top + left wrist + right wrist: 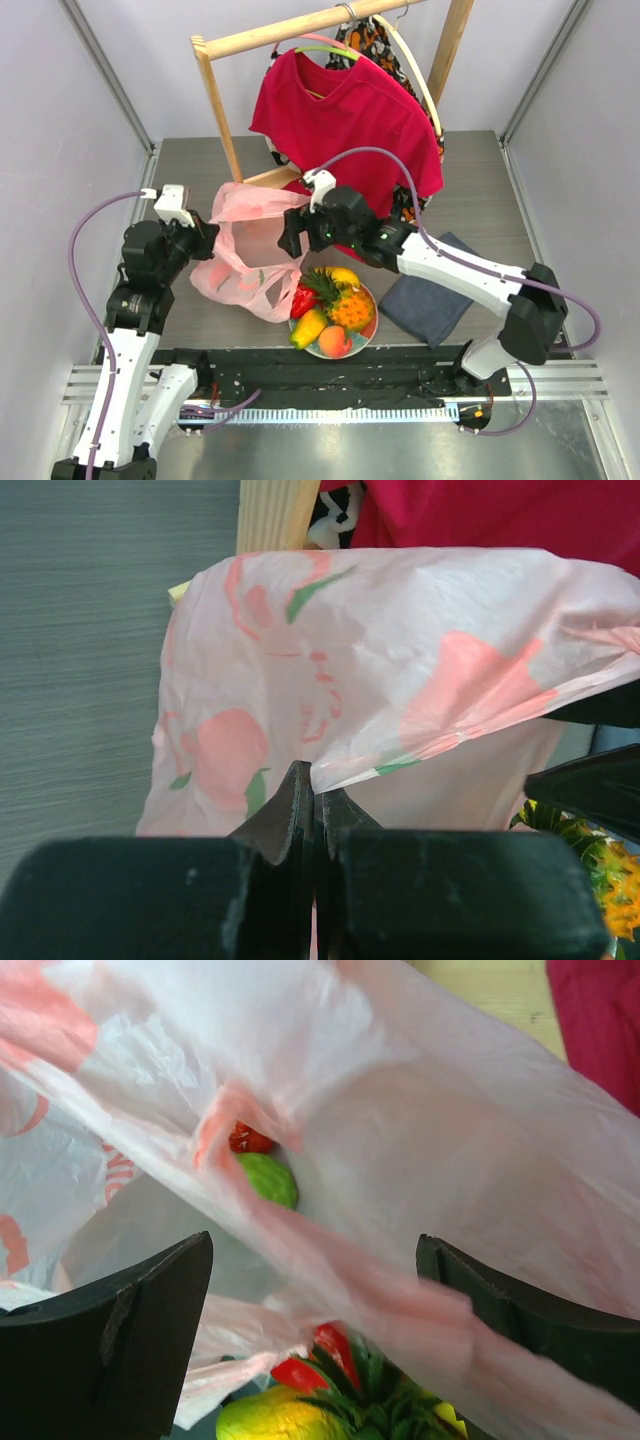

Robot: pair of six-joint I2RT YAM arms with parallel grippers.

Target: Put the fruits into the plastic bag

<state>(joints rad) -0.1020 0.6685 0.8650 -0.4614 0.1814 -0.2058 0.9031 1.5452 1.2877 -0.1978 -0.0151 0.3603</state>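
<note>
The pink plastic bag [248, 252] lies held open between my two grippers. My left gripper [205, 243] is shut on its left rim, and the pinch shows in the left wrist view [315, 792]. My right gripper [293, 232] is open at the bag's right rim. In the right wrist view [315, 1250] a loose bag strip [400, 1310] crosses between the spread fingers. A bumpy green fruit [268, 1180] and a red fruit [250, 1140] lie inside the bag. The pineapple [347, 303], red pepper [302, 300], yellow mango [309, 328] and peach [334, 342] sit on the plate [372, 322].
A red T-shirt [345, 120] hangs from a wooden rack [225, 120] just behind the bag. A folded grey-blue cloth [430, 290] lies right of the plate, under my right arm. The plate sits near the table's front edge.
</note>
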